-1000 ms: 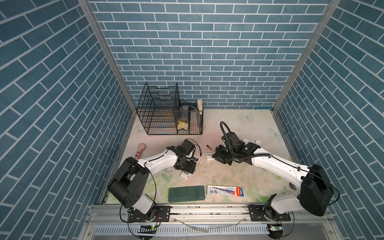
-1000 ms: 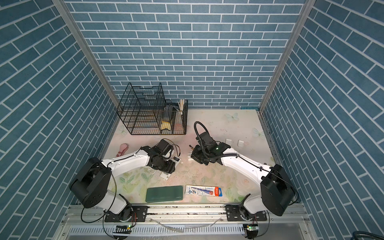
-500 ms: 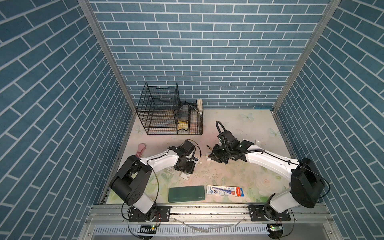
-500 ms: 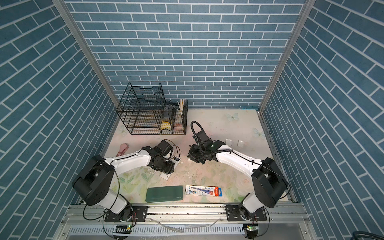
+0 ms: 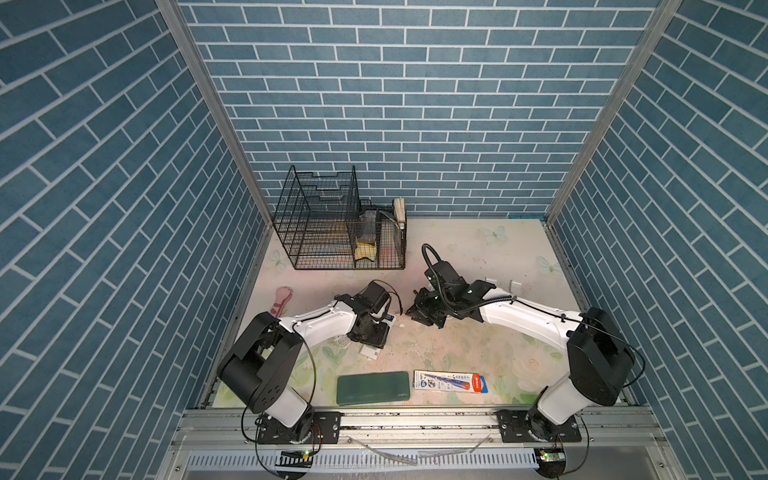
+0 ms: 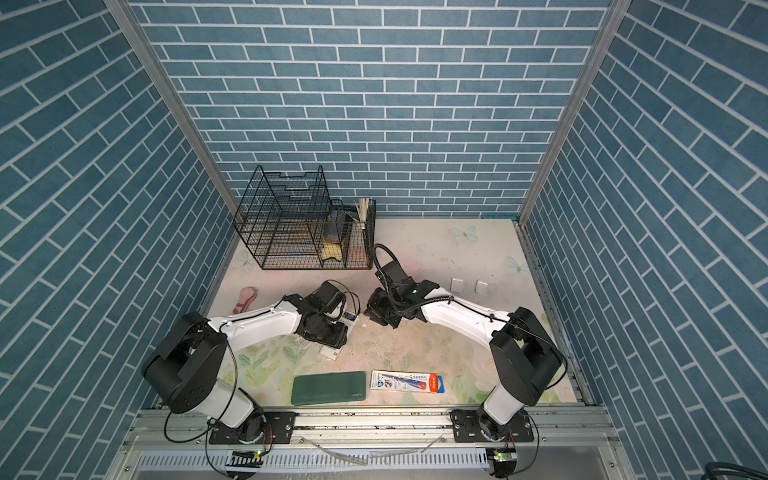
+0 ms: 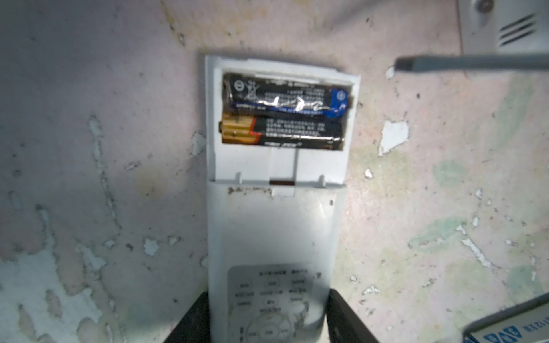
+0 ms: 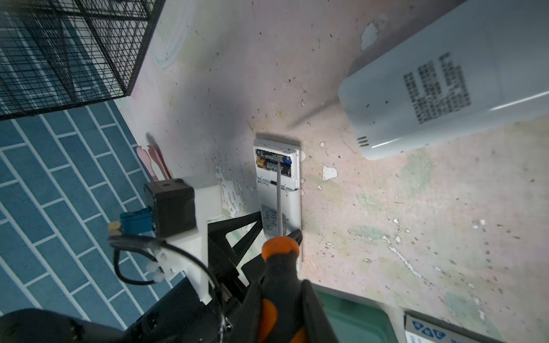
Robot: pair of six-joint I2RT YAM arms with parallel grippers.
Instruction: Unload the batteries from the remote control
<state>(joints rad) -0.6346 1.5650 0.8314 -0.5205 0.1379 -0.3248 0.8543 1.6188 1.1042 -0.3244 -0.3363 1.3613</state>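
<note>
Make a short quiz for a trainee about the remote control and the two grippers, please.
1. How many batteries lie in the remote control's open compartment?
2. True or false: the right gripper is empty.
3. The left gripper grips the remote control at: A) the battery end; B) the button end; C) the middle.
Key: 1 two; 2 false, it holds the screwdriver; 3 B.

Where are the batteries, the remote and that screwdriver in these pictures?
batteries (image 7: 285, 130): left wrist view, lower battery's black body, in the open compartment.
remote control (image 7: 273, 225): left wrist view, its plain white middle.
screwdriver (image 8: 280, 248): right wrist view, the handle's orange collar.
</note>
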